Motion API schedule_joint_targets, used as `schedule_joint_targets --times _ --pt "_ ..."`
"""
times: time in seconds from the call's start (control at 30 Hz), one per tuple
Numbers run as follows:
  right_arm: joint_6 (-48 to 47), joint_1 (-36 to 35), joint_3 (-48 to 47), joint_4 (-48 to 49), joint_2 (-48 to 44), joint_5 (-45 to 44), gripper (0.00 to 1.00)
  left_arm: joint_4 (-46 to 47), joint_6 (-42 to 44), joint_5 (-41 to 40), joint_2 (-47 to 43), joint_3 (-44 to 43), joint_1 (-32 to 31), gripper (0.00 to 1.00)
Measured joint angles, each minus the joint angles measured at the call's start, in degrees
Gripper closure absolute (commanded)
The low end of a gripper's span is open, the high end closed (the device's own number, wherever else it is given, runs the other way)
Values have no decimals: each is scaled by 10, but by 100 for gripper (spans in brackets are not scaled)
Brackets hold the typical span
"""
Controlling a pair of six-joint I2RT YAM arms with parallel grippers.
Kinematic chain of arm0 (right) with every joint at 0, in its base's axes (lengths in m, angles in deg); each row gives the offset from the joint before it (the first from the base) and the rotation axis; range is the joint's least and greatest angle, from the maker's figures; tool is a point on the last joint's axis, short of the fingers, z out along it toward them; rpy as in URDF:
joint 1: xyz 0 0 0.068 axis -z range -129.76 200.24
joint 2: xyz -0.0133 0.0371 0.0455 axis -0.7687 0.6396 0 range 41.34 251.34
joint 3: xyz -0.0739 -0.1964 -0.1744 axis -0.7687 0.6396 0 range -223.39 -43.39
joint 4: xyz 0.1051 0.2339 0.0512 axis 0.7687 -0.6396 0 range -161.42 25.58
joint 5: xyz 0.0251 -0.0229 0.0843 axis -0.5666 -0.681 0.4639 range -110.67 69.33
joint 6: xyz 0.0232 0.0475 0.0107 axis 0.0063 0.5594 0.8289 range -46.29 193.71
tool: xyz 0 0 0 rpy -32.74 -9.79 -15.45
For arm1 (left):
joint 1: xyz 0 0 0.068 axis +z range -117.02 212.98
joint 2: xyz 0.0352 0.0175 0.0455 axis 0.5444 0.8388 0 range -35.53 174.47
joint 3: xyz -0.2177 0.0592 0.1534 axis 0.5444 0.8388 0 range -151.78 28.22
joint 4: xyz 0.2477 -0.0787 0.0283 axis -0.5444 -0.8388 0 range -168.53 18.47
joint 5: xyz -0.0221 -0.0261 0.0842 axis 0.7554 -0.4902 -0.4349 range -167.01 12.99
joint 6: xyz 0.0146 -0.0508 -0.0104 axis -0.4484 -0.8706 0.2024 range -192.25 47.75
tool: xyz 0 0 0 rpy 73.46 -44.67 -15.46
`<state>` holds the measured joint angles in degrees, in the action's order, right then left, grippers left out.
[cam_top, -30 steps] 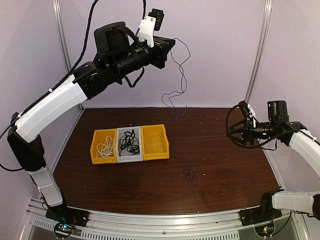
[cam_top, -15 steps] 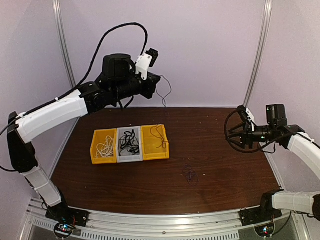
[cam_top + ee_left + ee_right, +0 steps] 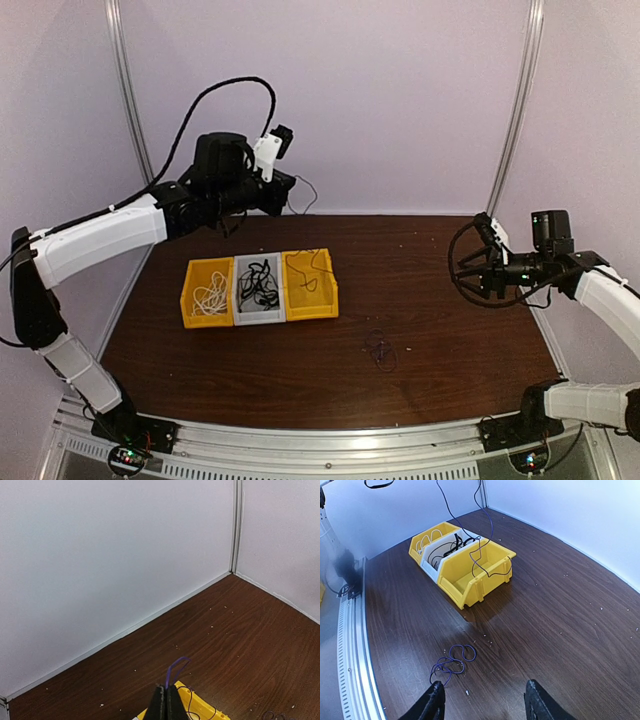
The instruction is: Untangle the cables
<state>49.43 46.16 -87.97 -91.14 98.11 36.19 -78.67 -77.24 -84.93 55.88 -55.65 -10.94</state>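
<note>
My left gripper [image 3: 291,187] is raised over the back left of the table and shut on a thin dark blue cable [image 3: 311,255]. The cable hangs down, and its lower end lies in the right yellow bin [image 3: 312,308]. In the left wrist view the closed fingertips [image 3: 166,692] pinch a short purple-blue loop [image 3: 176,666]. A second dark blue cable [image 3: 379,350] lies loosely coiled on the table, just ahead of my open, empty right gripper [image 3: 485,700], which hovers at the right [image 3: 470,270].
Three bins stand in a row at centre left. The left yellow bin [image 3: 205,320] holds a white cable [image 3: 208,295]. The grey middle bin [image 3: 260,315] holds black cables [image 3: 260,283]. White walls close in the back and sides.
My left arm has come down and moved left with the blue cable. The cable's free end went from hanging over the back of the table into the right yellow bin. The right arm barely moved.
</note>
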Motion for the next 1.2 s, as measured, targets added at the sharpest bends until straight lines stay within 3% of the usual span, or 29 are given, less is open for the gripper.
schedule_joint_targets --times 0.43,1.2 --pt "-3 0 3 0 0 -2 44 61 15 78 -85 14 0 100" --pt "-11 0 7 1 0 -3 44 91 11 101 -62 50 0 100"
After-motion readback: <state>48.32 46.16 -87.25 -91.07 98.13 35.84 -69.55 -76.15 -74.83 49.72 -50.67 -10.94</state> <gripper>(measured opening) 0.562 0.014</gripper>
